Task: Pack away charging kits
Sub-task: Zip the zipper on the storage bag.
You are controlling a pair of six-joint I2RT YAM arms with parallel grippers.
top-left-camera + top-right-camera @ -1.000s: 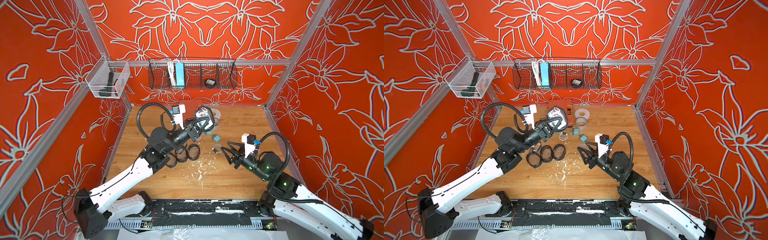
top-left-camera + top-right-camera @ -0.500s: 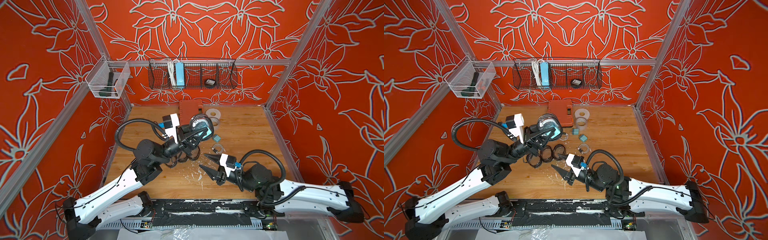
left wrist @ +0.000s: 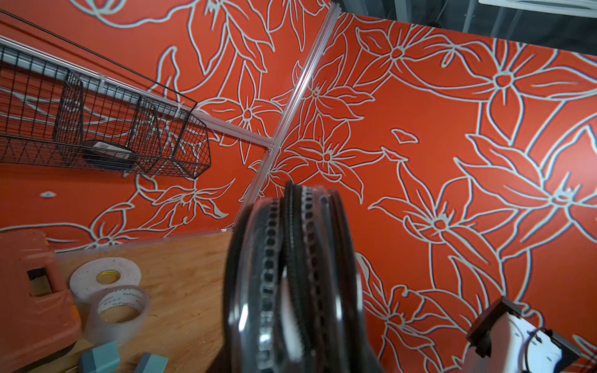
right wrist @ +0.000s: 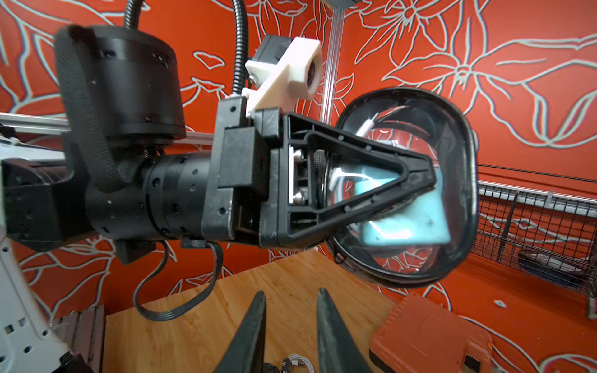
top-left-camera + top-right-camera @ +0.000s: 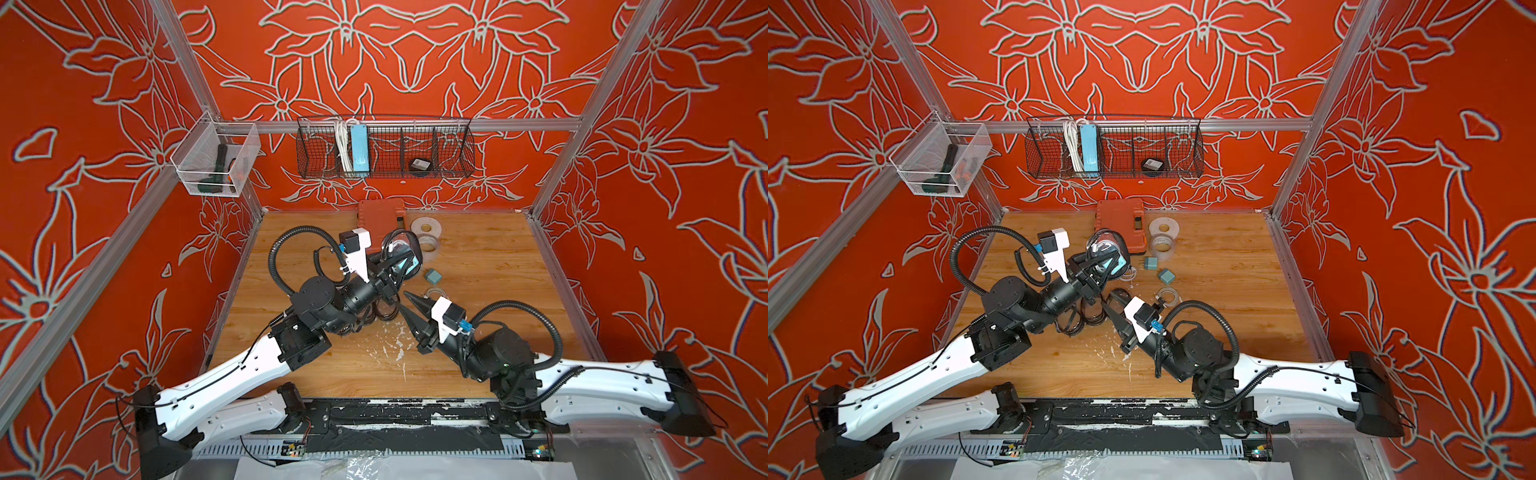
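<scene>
**Item 1.** My left tool (image 4: 426, 177): clenched on an oval black-rimmed clear-faced pouch (image 4: 416, 258). I hold it edge-up, clear of the wooden worktop (image 5: 482, 257), presumably so its zip rim faces my other arm. Contents: one teal cube wall plug (image 4: 407, 226) and one coiled white cable (image 4: 365, 127). This kit reads as loaded; closure not confirmed.

**Item 2.** My right tool (image 4: 289, 295): empty, jaws a narrow gap apart. It points at the pouch from just below, likely to work the zip.

**Item 3.** Loose on the worktop, unpacked: two teal cube plugs (image 5: 1151, 264), two white cable coils (image 5: 1168, 294), and spare black-rimmed pouches (image 5: 1090, 316) under my left arm.
</scene>
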